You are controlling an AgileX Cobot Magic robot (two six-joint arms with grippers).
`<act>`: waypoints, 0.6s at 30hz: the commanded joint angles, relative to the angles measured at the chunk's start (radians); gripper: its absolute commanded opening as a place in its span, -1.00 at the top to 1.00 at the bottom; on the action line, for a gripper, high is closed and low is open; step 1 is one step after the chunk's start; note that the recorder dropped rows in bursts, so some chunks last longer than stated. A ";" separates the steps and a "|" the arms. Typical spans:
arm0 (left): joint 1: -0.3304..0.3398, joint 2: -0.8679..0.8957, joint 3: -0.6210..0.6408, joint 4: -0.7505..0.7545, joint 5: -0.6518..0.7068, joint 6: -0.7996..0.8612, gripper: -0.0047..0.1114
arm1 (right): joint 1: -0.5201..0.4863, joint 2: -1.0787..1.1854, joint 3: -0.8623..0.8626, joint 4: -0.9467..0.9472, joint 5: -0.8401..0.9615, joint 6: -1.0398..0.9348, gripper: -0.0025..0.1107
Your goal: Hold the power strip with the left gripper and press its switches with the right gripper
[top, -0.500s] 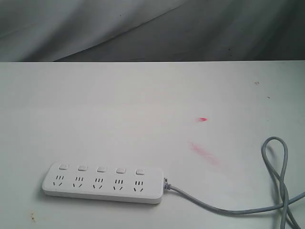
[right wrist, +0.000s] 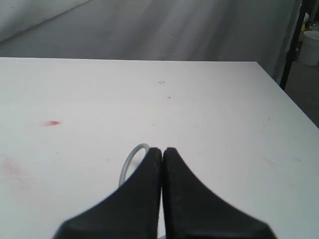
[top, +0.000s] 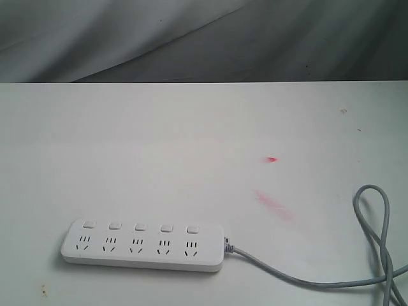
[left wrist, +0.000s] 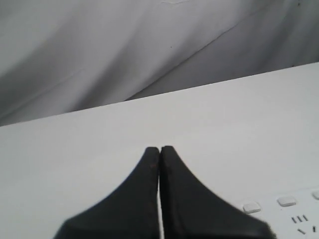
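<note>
White power strip (top: 143, 245), left gripper (left wrist: 159, 149) closed, right gripper (right wrist: 162, 150) closed

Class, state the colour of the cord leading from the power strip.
Grey. The cord shows best in the exterior view, trailing from the white power strip.

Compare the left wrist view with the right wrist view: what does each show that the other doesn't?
Only the left wrist view: the shut left gripper and one end of the strip, with two switches in full. Only the right wrist view: the shut right gripper, a loop of grey cord and a red mark on the tabletop. Both: the white table and the grey cloth behind it.
</note>
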 commanded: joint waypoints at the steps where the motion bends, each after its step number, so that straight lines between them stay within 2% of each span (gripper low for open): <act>1: -0.004 -0.005 0.004 0.049 -0.021 0.035 0.89 | -0.003 -0.004 0.004 -0.009 -0.008 -0.003 0.96; 7: -0.004 -0.005 0.004 0.022 -0.007 0.039 0.89 | -0.003 -0.004 0.004 -0.009 -0.008 -0.003 0.96; 10: -0.004 0.032 -0.150 -0.080 0.137 0.111 0.89 | -0.003 -0.004 0.004 -0.009 -0.008 -0.003 0.96; 11: -0.004 0.059 -0.190 -0.082 0.145 0.111 0.89 | -0.003 -0.004 0.004 -0.009 -0.008 -0.003 0.96; 14: -0.004 0.238 -0.412 -0.080 0.209 0.134 0.89 | -0.003 -0.004 0.004 -0.009 -0.008 -0.003 0.96; 18: -0.004 0.425 -0.621 -0.080 0.341 0.134 0.89 | -0.003 -0.004 0.004 -0.009 -0.008 -0.003 0.96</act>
